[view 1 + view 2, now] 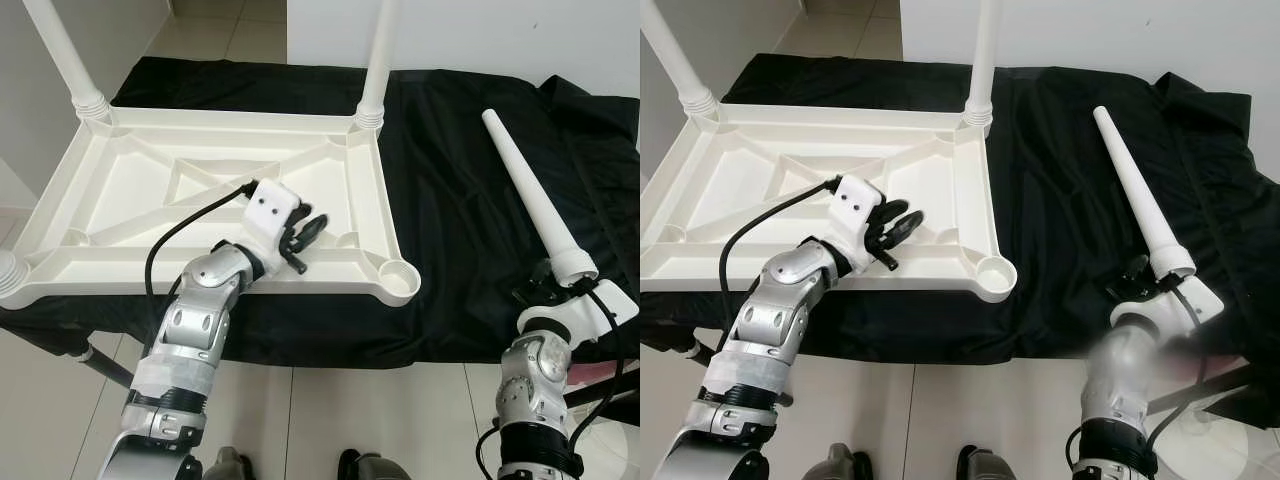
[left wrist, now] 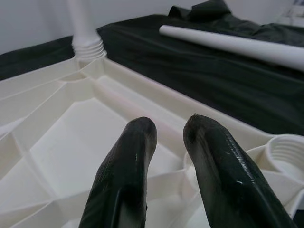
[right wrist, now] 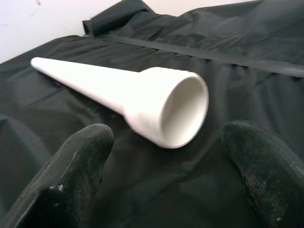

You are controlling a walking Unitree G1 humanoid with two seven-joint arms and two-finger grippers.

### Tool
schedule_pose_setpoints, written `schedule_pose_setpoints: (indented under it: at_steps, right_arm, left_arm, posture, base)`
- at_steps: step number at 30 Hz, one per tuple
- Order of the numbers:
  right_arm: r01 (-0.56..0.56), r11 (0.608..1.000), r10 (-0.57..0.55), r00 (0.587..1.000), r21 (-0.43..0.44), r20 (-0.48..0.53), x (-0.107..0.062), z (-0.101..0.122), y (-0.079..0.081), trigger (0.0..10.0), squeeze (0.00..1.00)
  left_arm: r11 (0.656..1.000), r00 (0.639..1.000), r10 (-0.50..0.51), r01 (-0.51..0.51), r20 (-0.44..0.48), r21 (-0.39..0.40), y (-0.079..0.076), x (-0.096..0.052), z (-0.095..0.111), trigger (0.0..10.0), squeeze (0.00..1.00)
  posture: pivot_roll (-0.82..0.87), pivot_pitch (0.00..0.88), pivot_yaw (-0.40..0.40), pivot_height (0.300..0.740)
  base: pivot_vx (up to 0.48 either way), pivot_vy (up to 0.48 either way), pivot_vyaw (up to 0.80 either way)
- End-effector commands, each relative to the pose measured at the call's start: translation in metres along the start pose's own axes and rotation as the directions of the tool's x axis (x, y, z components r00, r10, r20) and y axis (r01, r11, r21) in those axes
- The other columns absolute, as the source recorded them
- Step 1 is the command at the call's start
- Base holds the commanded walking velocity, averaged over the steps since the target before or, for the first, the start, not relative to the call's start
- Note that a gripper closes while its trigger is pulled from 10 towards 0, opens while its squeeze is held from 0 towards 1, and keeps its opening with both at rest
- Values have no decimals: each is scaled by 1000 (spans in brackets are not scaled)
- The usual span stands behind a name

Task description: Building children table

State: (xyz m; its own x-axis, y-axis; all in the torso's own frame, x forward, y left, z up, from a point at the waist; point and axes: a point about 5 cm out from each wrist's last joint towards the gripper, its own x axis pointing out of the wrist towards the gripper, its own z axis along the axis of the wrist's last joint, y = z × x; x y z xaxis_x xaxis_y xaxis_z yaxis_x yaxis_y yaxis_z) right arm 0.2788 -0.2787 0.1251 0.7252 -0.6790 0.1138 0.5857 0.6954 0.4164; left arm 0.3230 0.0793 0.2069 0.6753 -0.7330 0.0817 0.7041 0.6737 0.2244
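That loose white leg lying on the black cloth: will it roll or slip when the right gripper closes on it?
The loose leg is a smooth tapered tube, so it would probably roll in an arc if nudged. Its hollow open end suggests it is light and rigid. The glossy plastic may slip between the open right gripper fingers.

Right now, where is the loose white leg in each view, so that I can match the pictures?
Left eye view: loose leg lies at the right on the black cloth, wide end by the right gripper.
Right eye view: same place.
Left wrist view: across the far upper corner.
Right wrist view: centre, open end facing the camera.
Shared landmark: the black cloth.
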Motion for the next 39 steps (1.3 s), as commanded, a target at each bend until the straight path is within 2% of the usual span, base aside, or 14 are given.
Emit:
schedule_pose_setpoints:
  at_steps: [1,3,9,15,16,24,29,34,35,36,37,38,39]
  right_arm:
    - [9,1000,-9,1000,-7,-1,1,-1,-4,10000,0]
    - [-15,1000,15,1000,-20,-1,4,-1,-2,10000,0]
    - [-85,996,84,996,-34,-21,9,-4,2,10000,0]
    - [-166,986,165,985,-21,-52,15,-8,9,10000,0]
    - [-209,978,208,975,-1,-77,18,-10,14,10000,0]
    - [-246,969,245,964,8,-102,22,-14,20,10000,0]
    - [-303,952,305,941,39,-147,33,-20,28,10000,0]
    - [-307,949,314,935,65,-163,36,-21,29,10000,0]
    - [-311,947,321,930,82,-179,38,-22,29,8745,0]
    - [-351,932,362,911,87,-199,39,-24,33,3725,0]
    - [-386,918,398,892,95,-214,39,-26,36,1725,0]
    - [-386,918,398,892,95,-214,39,-26,36,1725,0]
    - [-418,902,431,873,104,-228,39,-27,40,0,0]
  left_arm:
    - [993,993,-119,119,-16,-17,-11,-1,-2,10000,0]
    - [982,981,-191,191,-21,0,-20,-1,2,10000,0]
    - [971,972,-235,235,-21,40,-28,-2,8,10000,0]
    - [968,969,-245,246,-28,39,-29,-3,11,10000,0]
    - [964,965,-261,263,-32,42,-32,-6,14,10000,0]
    - [956,958,-285,287,-42,61,-35,-10,19,10000,0]
    - [953,956,-286,291,-64,87,-33,-15,25,10000,0]
    - [952,956,-285,291,-69,91,-32,-16,27,10000,0]
    - [953,957,-283,289,-72,95,-31,-16,28,10000,0]
    - [954,958,-275,282,-78,98,-29,-16,28,10000,0]
    - [956,960,-269,276,-83,101,-27,-16,29,10000,0]
    - [956,960,-269,276,-83,101,-27,-16,29,10000,0]
    - [957,961,-264,272,-85,104,-26,-16,29,10000,0]
  posture:
    - [-14,120,-23,740]
    - [-12,121,-24,740]
    - [-13,123,-15,740]
    - [-8,127,-8,740]
    - [0,132,-3,740]
    - [29,141,9,740]
    - [67,143,29,740]
    - [77,139,36,740]
    - [80,138,38,740]
    - [86,134,45,740]
    - [84,130,48,740]
    - [84,130,48,740]
    - [83,130,50,740]
  base:
    - [0,0,0]
    - [0,0,0]
    - [0,0,0]
    - [0,0,0]
    - [0,0,0]
    - [0,0,0]
    - [0,0,0]
    - [0,0,0]
    - [0,0,0]
    - [0,0,0]
    - [0,0,0]
    - [0,0,0]
    - [0,0,0]
